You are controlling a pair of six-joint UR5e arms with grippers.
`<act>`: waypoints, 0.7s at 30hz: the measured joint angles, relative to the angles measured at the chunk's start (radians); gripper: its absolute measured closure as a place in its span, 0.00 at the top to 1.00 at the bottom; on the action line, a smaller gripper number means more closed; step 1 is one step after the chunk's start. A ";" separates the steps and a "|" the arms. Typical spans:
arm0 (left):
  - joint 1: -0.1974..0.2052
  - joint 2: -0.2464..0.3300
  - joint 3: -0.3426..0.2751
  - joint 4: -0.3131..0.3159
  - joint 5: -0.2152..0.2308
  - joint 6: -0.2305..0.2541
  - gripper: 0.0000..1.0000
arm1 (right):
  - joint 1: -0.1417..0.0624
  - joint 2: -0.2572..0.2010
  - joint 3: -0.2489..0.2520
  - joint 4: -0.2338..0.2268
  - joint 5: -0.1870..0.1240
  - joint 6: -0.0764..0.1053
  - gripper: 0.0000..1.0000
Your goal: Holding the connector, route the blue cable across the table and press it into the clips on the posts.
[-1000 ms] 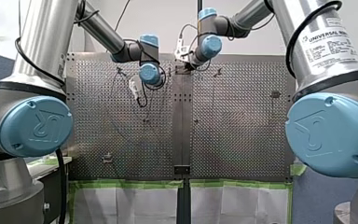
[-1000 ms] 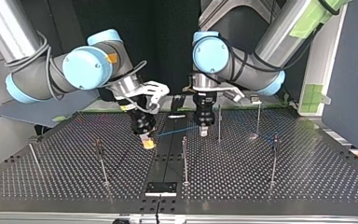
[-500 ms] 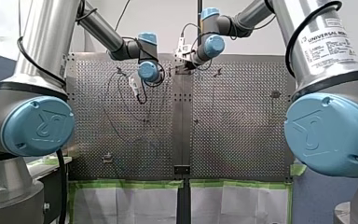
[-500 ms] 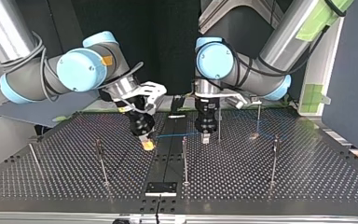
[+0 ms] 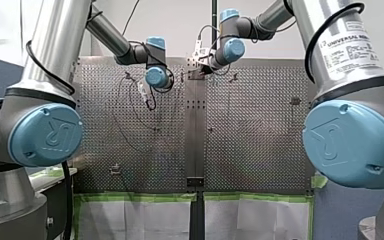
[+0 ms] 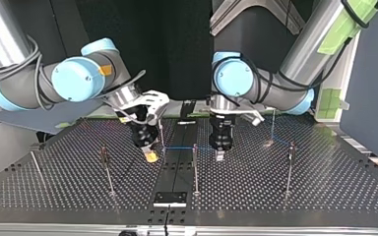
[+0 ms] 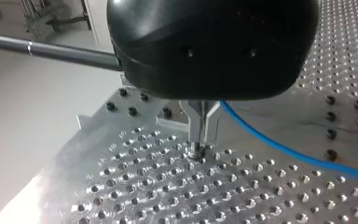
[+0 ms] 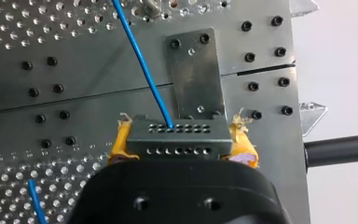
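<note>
1. My left tool (image 6: pixel 220 156) has come away from the far posts toward the tabletop (image 6: pixel 295 201) edge nearest the top view's camera, and it has dropped. Its tips now sit well above the perforated surface, just beside the middle post (image 6: pixel 195 169).
2. My right tool (image 8: pixel 182 140) has shifted only slightly the same way. It stays clamped on the connector (image 8: pixel 177 133), a grey block with rows of holes squeezed between my yellow pads (image 8: pixel 121 142). The blue cable (image 8: pixel 144 65) leaves the connector's face and runs out over the centre seam.
3. The left tool's metal fingers (image 7: pixel 209 121) are drawn together into a narrow wedge. The cable comes out at their side, so I judge it is pinched there rather than merely lying against them.
4. A second ago the span between my two tools slanted. Now it is a straight, level line from the connector to the left tool, and it crosses the middle post near its top.
5. I read this as the span being pulled taut and lined up with that post's clip, so pressing it in is the step at hand. The clip is too small to show whether the cable is already seated.
6. Past the left tool, faint blue runs on toward the posts by the tabletop's side edge at the top view's right.
</note>
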 joint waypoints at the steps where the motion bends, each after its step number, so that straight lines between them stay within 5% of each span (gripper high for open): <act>1: 0.003 -0.001 0.003 0.001 0.002 0.000 0.00 | -0.002 0.001 0.000 0.000 -0.002 0.001 0.00; 11: 0.042 -0.007 0.043 -0.003 0.059 0.000 0.00 | -0.016 0.024 -0.014 -0.003 -0.017 0.005 0.00; 21: 0.050 -0.066 0.051 -0.008 0.099 0.001 0.00 | -0.051 0.027 -0.033 -0.003 -0.031 0.030 0.00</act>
